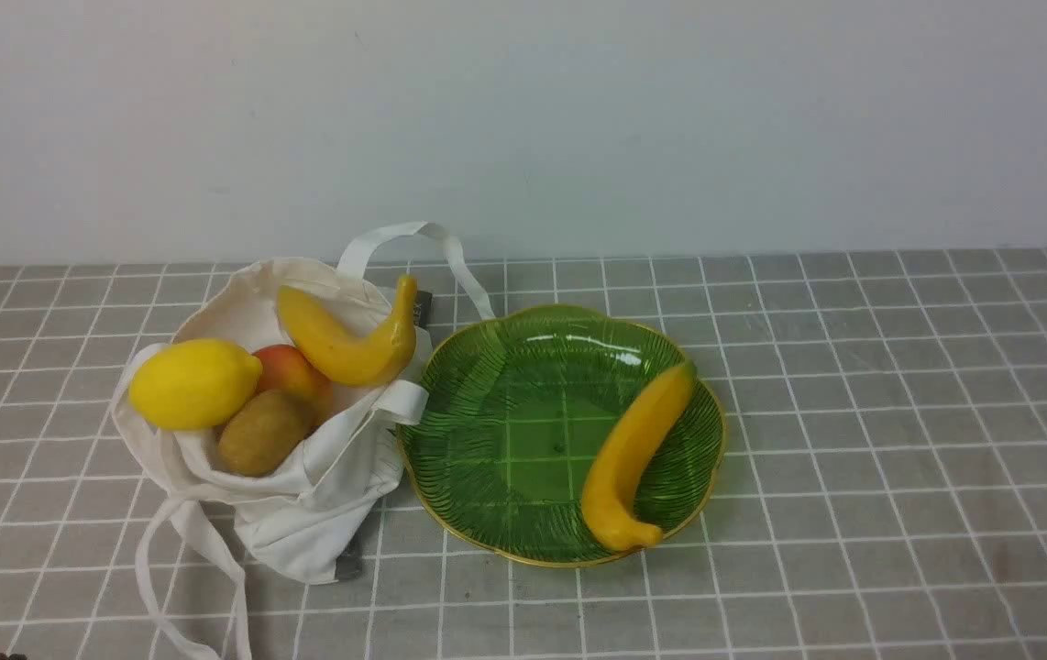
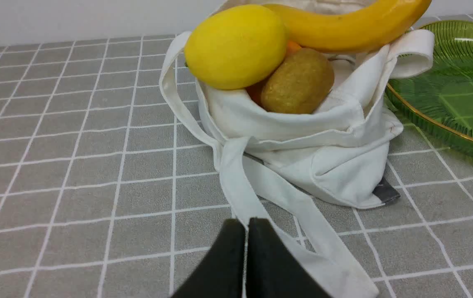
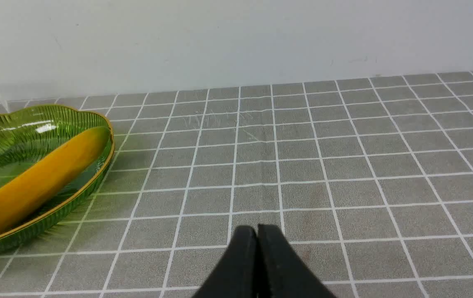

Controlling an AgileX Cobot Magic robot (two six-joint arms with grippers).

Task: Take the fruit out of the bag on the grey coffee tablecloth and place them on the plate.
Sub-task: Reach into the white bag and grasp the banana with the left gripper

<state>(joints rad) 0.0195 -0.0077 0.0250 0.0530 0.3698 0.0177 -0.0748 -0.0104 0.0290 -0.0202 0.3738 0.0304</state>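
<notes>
The off-white bag (image 1: 303,495) lies open on the grey coffee tablecloth (image 1: 854,440), left of the green plate (image 1: 496,412). In the bag sit a lemon (image 1: 193,383), a red-orange fruit (image 1: 292,368), a kiwi (image 1: 264,431) and a banana (image 1: 349,341). Another banana (image 1: 633,454) lies in the plate's right side. My left gripper (image 2: 246,225) is shut and empty, low over the cloth beside a bag strap (image 2: 261,194), short of the bag (image 2: 323,145). My right gripper (image 3: 257,231) is shut and empty over bare cloth, beside the plate (image 3: 95,174). Neither gripper shows in the front view.
A plain pale wall (image 1: 578,119) stands just behind the table's far edge. One strap (image 1: 413,240) arches up behind the bag; another strap (image 1: 184,587) trails toward the front edge.
</notes>
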